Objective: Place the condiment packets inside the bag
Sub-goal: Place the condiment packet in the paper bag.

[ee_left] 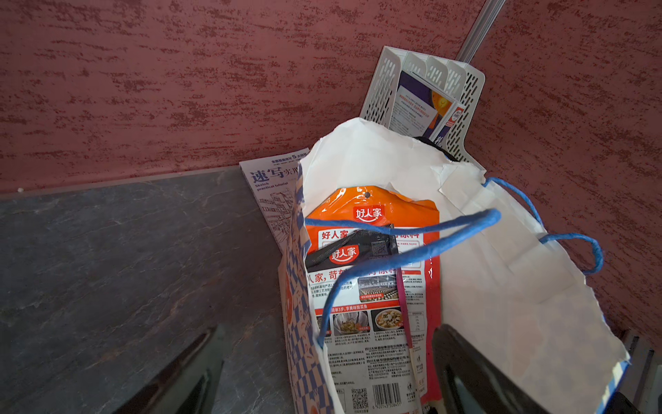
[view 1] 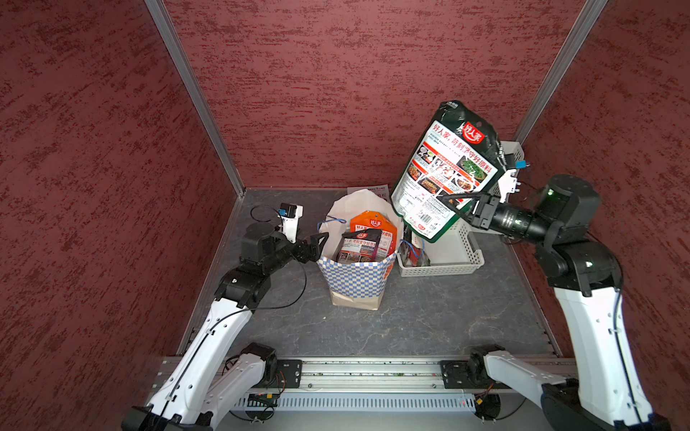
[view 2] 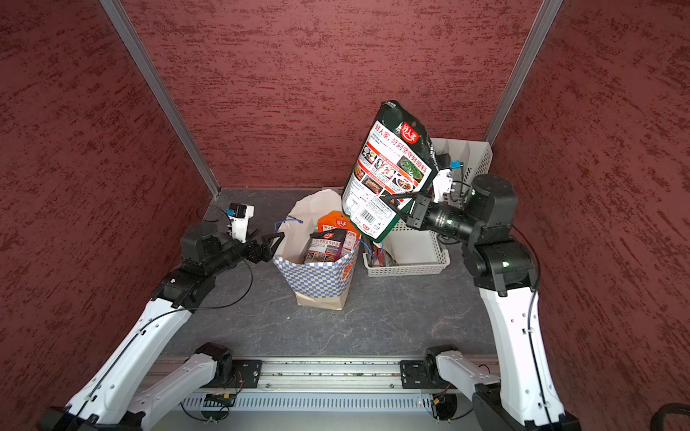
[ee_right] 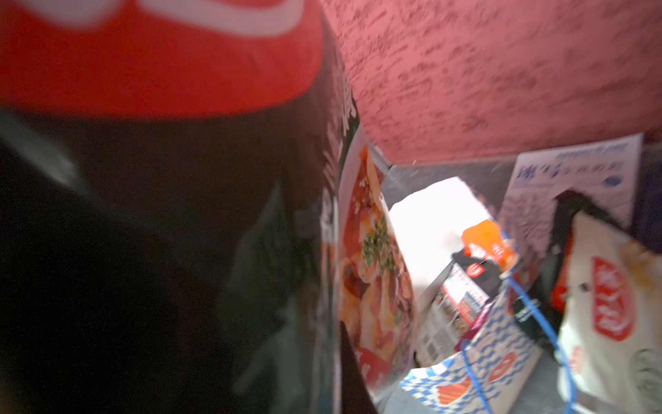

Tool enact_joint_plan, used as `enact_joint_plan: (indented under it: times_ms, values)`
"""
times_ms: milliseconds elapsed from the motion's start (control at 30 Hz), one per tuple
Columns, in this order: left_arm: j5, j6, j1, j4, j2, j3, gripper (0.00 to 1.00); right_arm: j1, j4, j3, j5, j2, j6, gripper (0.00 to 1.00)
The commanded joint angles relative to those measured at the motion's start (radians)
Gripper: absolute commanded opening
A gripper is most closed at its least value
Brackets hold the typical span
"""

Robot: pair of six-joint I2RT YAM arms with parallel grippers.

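Both top views look steeply down over the whole worktop (view 1: 429, 317); only the left wrist camera closely faces the bag (ee_left: 501, 251).

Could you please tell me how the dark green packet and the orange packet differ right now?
The dark green packet is held up in the air, clamped near its lower edge by the right gripper; the orange packet stands inside the bag, ungripped. The dark green packet is fully exposed, while the orange packet is partly hidden behind a black packet. Both are glossy pouches bearing the same red logo.
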Motion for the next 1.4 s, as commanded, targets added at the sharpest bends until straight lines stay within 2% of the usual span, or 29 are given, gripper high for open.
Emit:
enact_joint_plan:
  times_ms: [0,100,267,367,433,633,800,1100,1367]
  values:
    - [-0.03,-0.025,0.001,-0.04,0.047,0.067,0.85,0.115,0.047,0.021,0.011,0.052,0.13,0.0]
    - [-0.058,-0.054,0.004,-0.063,0.078,0.106,0.76,0.198,0.007,0.071,0.042,0.145,0.166,0.0]
    - [-0.051,-0.087,0.013,-0.011,0.078,0.099,0.54,0.274,-0.115,0.2,0.093,0.284,0.196,0.0]
    - [-0.054,-0.115,0.024,-0.005,0.08,0.099,0.37,0.282,-0.244,0.284,0.134,0.366,0.216,0.0]
    - [-0.06,-0.142,0.034,0.001,0.071,0.093,0.25,0.291,-0.263,0.301,0.134,0.406,0.241,0.0]
    - [-0.056,-0.26,0.062,0.075,0.001,0.016,0.07,0.37,-0.275,0.315,0.106,0.492,0.319,0.0]
    - [-0.013,-0.353,0.077,0.148,-0.038,-0.049,0.0,0.388,-0.33,0.33,0.114,0.534,0.368,0.0]
    - [0.038,-0.366,0.081,0.178,-0.022,-0.06,0.0,0.396,-0.393,0.329,0.071,0.552,0.475,0.0]
    - [0.101,-0.369,0.082,0.243,-0.016,-0.078,0.0,0.412,-0.291,0.242,0.022,0.589,0.539,0.0]
